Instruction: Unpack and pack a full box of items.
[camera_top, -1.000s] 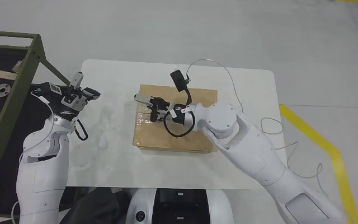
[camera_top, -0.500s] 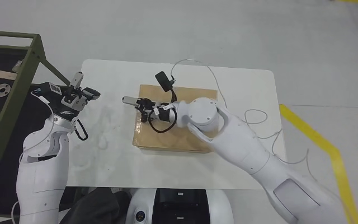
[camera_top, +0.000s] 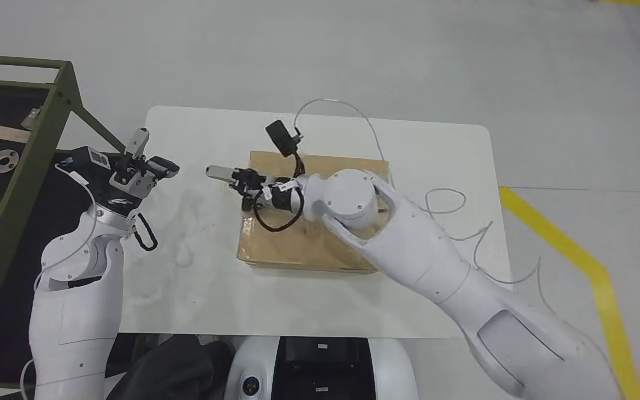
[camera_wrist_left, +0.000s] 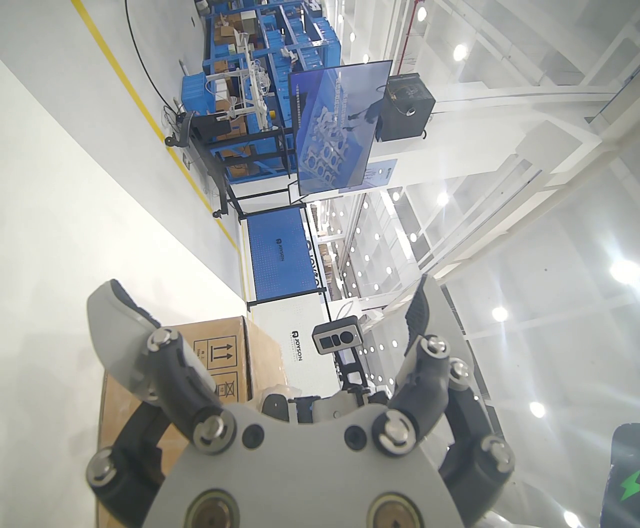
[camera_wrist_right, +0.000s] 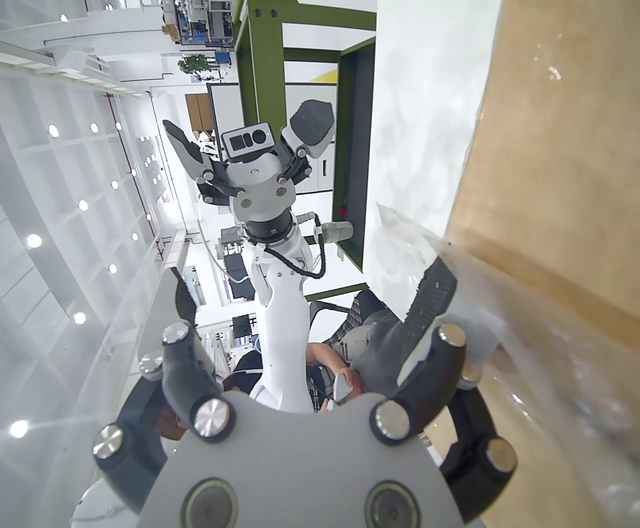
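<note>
The white table (camera_top: 450, 160) bears a shut cardboard box (camera_top: 280, 245) near its middle. The right arm covers much of the lid, and the contents are hidden. The right gripper (camera_top: 225, 175) juts past the box's left edge, spread wide, with one finger (camera_wrist_right: 435, 295) against crinkled clear film (camera_wrist_right: 400, 230); whether this is tape or wrap is unclear. The left gripper (camera_top: 145, 162) hangs at the table's left edge, spread wide and holding nothing.
</note>
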